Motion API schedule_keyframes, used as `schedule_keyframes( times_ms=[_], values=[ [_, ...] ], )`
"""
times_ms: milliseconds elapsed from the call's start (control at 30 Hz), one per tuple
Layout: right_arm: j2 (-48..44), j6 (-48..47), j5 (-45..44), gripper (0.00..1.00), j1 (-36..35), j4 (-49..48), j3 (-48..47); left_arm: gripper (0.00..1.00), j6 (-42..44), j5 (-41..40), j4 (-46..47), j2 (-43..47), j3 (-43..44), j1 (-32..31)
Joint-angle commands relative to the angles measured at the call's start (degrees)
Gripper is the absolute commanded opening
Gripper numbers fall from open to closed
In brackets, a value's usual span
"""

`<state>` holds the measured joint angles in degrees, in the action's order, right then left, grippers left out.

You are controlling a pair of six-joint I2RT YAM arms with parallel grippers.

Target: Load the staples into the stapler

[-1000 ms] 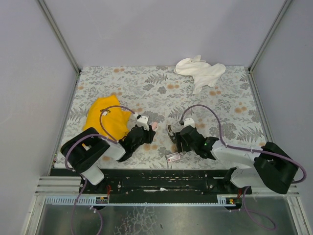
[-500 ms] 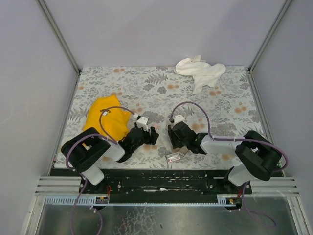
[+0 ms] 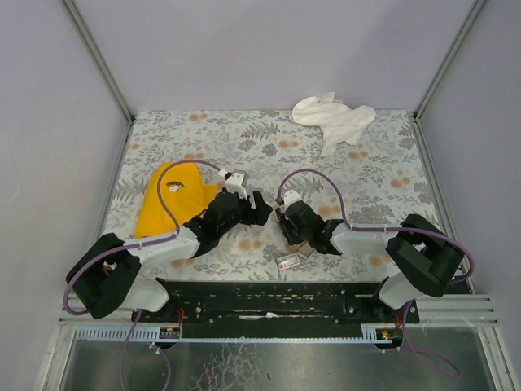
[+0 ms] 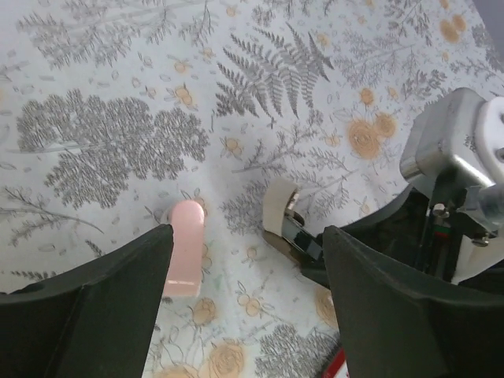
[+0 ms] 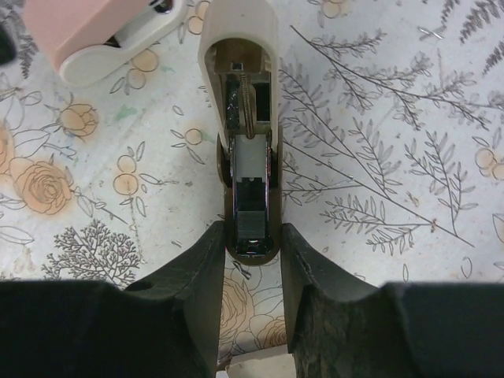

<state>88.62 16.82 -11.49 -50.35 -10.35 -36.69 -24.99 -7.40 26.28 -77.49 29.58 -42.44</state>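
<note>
Beige stapler (image 5: 250, 118) being steadied for loading
It is being clamped, channel up, by the right gripper (image 5: 252, 232); a pink object is lying on the surface (image 4: 102, 79) beside the parted left gripper (image 4: 246, 236).

- A desk (image 3: 383, 155) fills the middle of the overhead view, covered by a pale sheet printed with grey ferns and small orange flowers.
- A plain, pale lilac-grey back wall (image 3: 269, 49) rises behind the desk.
- A left wall (image 3: 41, 147) and a right wall (image 3: 488, 122) of the same colour close in the desk's sides.
- Two slim aluminium posts (image 3: 98, 57) slant up from the desk's far corners.
- A black rail (image 3: 269, 297) runs along the desk's near edge.
- A scuffed metal sheet (image 3: 269, 366) lies below the rail.
- The light is soft and even, with faint shadows.
</note>
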Motion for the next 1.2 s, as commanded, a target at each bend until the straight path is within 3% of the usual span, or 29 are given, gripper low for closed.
schedule_keyframes(
  times_ms=[0, 167, 333, 733, 1167],
  values=[
    [-1.98, -5.3, 6.89, 0.12, -0.23, -3.69, 0.8, 0.73, -7.01, 5.6, -11.8, 1.79, 1.52, 1.65],
    [-4.49, -7.57, 14.63, 0.1, -0.23, -6.54, 4.75, 0.71, -11.83, 16.55, -7.37, 1.46, 0.6, 4.76],
    [-3.72, -8.42, 16.91, 0.08, -0.29, -7.34, 5.64, 0.69, -13.06, 22.3, -8.08, -3.24, 4.23, 5.08],
    [-1.88, -7.09, 17.44, 0.09, -0.33, -8.9, 6.67, 0.41, -11.43, 27.27, -7.21, -9.7, 6.74, 5.08],
    [0.55, -5.75, 16.14, 0.18, -0.34, -11.24, 7.33, 0.45, -9.86, 26.3, -8.15, -6.0, 4.25, -0.51]
  ],
)
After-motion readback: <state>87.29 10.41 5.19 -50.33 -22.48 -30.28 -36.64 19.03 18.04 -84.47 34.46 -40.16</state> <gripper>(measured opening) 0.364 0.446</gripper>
